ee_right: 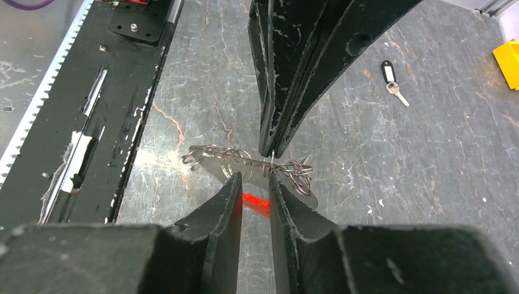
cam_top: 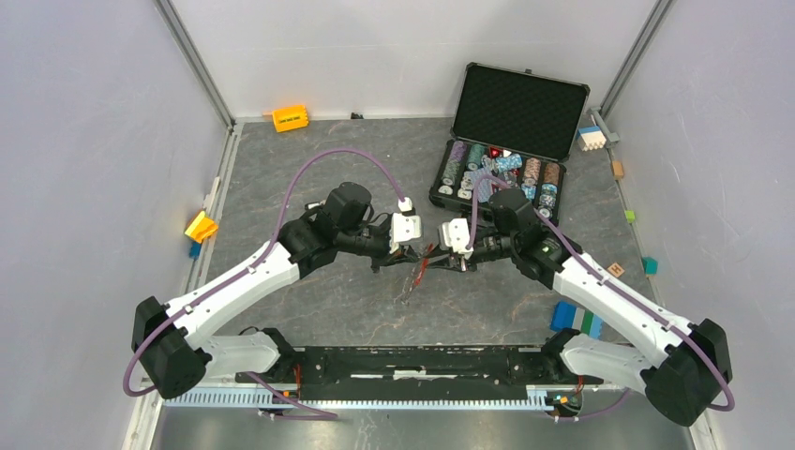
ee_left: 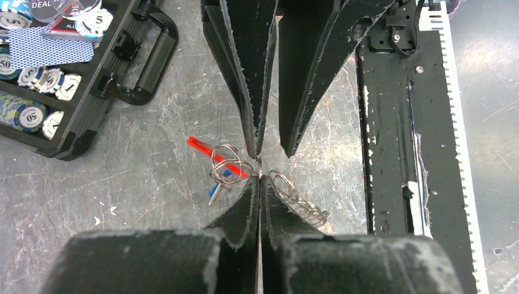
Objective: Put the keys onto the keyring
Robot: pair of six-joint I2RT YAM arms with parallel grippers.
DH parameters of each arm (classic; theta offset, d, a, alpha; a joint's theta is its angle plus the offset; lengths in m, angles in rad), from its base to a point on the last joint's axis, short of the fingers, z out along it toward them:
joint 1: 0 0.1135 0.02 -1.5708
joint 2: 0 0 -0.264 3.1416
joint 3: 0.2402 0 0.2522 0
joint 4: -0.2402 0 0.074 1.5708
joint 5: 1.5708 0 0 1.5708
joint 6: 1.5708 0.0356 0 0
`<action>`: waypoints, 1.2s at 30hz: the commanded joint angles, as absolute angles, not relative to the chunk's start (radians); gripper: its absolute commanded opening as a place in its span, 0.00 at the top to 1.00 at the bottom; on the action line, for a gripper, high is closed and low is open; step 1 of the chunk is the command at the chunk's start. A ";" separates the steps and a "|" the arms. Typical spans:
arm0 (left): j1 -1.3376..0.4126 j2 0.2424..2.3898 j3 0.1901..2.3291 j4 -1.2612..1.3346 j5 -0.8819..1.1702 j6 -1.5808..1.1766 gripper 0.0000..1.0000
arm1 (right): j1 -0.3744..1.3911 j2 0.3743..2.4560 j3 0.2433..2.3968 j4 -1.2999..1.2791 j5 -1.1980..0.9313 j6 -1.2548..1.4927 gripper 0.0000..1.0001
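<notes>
Pinching a thin wire loop of the keyring [ee_left: 235, 169] at its very tips, the left tool [ee_left: 259, 180] is fully closed. The right tool [ee_right: 255, 180] faces it tip to tip with a narrow gap between its fingers and nothing gripped; the silver rings sit just beyond its fingertips. The ring cluster sits between the two tools over the middle of the table [cam_top: 309, 309], with the red fob [ee_left: 202, 147] slanting away beneath and small keys [ee_left: 215, 190] tangled in it, one showing a bit of blue. Another key [ee_right: 392, 79] with a dark tag lies flat on the table, well apart from the cluster.

The table top is dark grey with pale marble-like veins and scuffs. Plain pale walls and metal corner posts close it in. An open black case [cam_top: 520, 103] of poker chips stands at the far right. An orange block [cam_top: 291, 117] sits by the back wall and a yellow block [cam_top: 200, 227] at the left edge.
</notes>
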State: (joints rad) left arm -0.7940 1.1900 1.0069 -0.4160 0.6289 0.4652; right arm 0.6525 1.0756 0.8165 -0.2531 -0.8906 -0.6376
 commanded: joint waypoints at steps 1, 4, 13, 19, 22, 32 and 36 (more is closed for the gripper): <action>-0.799 1.167 1.009 -0.363 0.634 0.444 0.98 | 0.655 1.086 0.831 -0.249 -0.921 -0.655 0.72; -0.799 1.170 1.011 -0.364 0.639 0.443 0.98 | 0.655 1.097 0.834 -0.242 -0.923 -0.646 0.72; -0.799 1.184 1.009 -0.350 0.651 0.433 0.98 | 0.655 1.118 0.840 -0.205 -0.939 -0.596 0.73; -0.801 1.191 1.000 -0.337 0.658 0.434 0.98 | 0.655 1.133 0.841 -0.185 -0.939 -0.567 0.75; -0.802 1.191 0.995 -0.334 0.665 0.437 0.98 | 0.655 1.138 0.842 -0.182 -0.928 -0.561 0.75; -0.804 1.179 0.967 -0.299 0.685 0.450 0.98 | 0.656 1.151 0.839 -0.183 -0.921 -0.559 0.75; -0.804 1.179 0.963 -0.285 0.681 0.439 0.98 | 0.655 1.153 0.838 -0.174 -0.936 -0.550 0.77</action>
